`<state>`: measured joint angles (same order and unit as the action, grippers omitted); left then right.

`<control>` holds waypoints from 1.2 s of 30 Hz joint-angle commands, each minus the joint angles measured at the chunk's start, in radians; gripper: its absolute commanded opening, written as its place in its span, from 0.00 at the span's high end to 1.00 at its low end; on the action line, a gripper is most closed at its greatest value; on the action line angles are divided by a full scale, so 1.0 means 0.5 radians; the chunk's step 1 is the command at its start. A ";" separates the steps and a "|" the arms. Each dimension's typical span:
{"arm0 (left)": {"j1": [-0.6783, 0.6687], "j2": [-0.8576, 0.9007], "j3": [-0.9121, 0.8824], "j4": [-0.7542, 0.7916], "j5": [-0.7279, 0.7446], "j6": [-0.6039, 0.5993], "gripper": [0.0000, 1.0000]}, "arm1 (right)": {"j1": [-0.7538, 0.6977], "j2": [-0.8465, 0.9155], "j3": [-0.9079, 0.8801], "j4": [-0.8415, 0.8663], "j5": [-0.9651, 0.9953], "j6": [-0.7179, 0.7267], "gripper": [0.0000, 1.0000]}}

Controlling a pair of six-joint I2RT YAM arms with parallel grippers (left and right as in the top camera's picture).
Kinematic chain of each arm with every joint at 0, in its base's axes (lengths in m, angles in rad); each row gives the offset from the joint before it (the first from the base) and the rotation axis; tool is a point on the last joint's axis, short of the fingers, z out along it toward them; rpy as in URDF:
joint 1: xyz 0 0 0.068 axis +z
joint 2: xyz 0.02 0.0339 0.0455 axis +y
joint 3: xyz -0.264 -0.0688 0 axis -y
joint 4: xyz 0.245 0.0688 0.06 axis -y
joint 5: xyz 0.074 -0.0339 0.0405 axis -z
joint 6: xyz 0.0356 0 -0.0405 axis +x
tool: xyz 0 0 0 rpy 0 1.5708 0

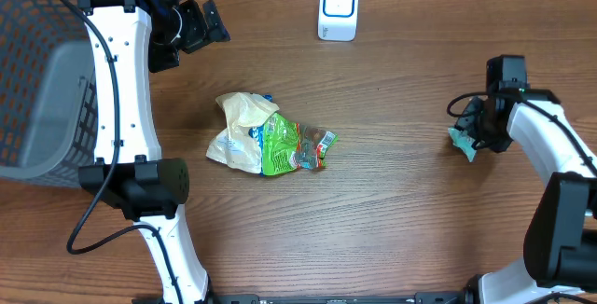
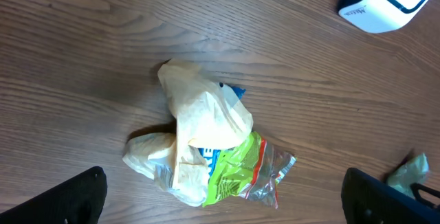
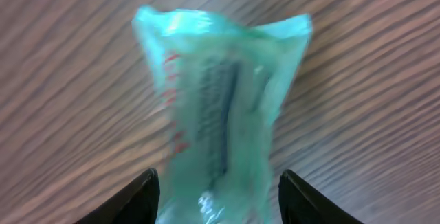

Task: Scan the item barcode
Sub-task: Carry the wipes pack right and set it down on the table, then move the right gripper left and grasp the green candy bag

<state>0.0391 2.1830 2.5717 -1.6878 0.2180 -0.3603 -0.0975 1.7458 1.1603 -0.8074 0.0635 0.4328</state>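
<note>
The teal packet (image 1: pixel 461 142) lies on the table (image 1: pixel 392 211), well to the right of the scanner (image 1: pixel 338 8). It sits between the fingers of the right gripper (image 3: pixel 216 183), which are spread either side of it. The left gripper (image 1: pixel 200 24), left of the scanner, hangs with its jaws wide apart.

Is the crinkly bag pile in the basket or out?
Out. The crumpled bags lie on the table, apart from the basket.
</note>
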 commanded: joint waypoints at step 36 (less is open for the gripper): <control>-0.015 0.009 0.000 -0.002 0.021 0.033 0.00 | 1.440 0.340 0.075 0.448 -0.835 0.713 0.60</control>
<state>0.0391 2.1830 2.5721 -1.6875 0.2176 -0.3599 0.6170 1.9007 1.2041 -0.5903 -0.3298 0.7555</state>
